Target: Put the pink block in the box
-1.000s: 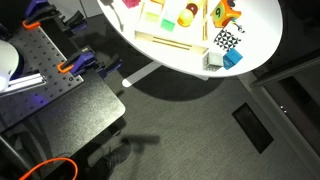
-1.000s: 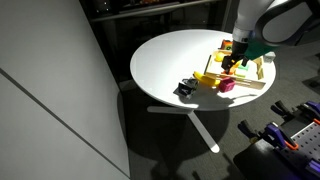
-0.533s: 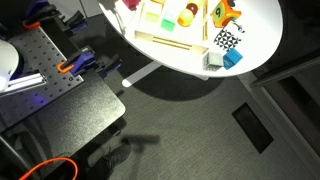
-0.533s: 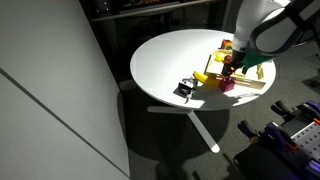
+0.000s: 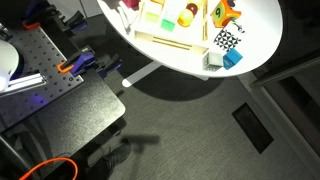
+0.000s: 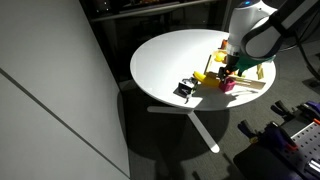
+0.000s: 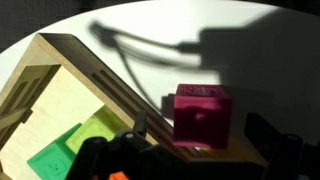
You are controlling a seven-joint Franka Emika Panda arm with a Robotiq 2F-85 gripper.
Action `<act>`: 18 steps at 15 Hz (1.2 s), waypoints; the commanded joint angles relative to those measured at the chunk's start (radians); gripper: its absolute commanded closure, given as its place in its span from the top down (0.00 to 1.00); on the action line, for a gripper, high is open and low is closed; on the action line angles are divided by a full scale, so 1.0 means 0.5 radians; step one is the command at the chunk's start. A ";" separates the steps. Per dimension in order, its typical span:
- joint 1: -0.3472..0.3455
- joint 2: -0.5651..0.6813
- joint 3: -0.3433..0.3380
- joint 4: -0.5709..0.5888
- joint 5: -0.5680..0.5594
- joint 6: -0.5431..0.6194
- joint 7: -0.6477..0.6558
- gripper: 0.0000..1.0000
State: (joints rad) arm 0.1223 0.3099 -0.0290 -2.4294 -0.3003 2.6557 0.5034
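Note:
The pink block (image 7: 202, 112) stands against the slatted wall of the pale wooden box (image 7: 60, 95); I cannot tell whether it is inside or just outside. In an exterior view the block (image 6: 227, 86) sits at the box's (image 6: 252, 84) near-left corner. My gripper (image 7: 198, 142) is open, one dark finger on each side of the block with a gap on both sides. In an exterior view the gripper (image 6: 230, 72) hangs just above the block. The box also shows in an exterior view (image 5: 170, 38); there the block is partly cut off at the top edge.
Green pieces (image 7: 60, 150) lie inside the box. A yellow rounded piece (image 6: 203, 77), a black-and-white checkered cube (image 6: 186, 89) and a blue cube (image 5: 232, 58) lie on the round white table (image 6: 170, 55). Table edge and dark floor are near.
My gripper has come down and slightly sideways toward the pink block. The block and the other pieces have not moved.

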 commanded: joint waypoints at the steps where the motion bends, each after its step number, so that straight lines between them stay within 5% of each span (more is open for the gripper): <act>1: 0.081 0.115 -0.057 0.117 0.050 -0.003 0.012 1.00; 8: 0.148 0.240 -0.103 0.190 0.110 -0.007 0.004 1.00; 9: 0.164 0.251 -0.119 0.196 0.106 -0.011 0.016 0.75; 10: 0.168 0.255 -0.123 0.200 0.114 -0.023 0.008 0.74; 14: 0.183 0.200 -0.137 0.217 0.149 -0.102 0.004 0.40; 18: 0.168 0.106 -0.130 0.253 0.179 -0.207 -0.011 0.31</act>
State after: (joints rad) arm 0.1967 0.4136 -0.0847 -2.3198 -0.2373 2.6159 0.5061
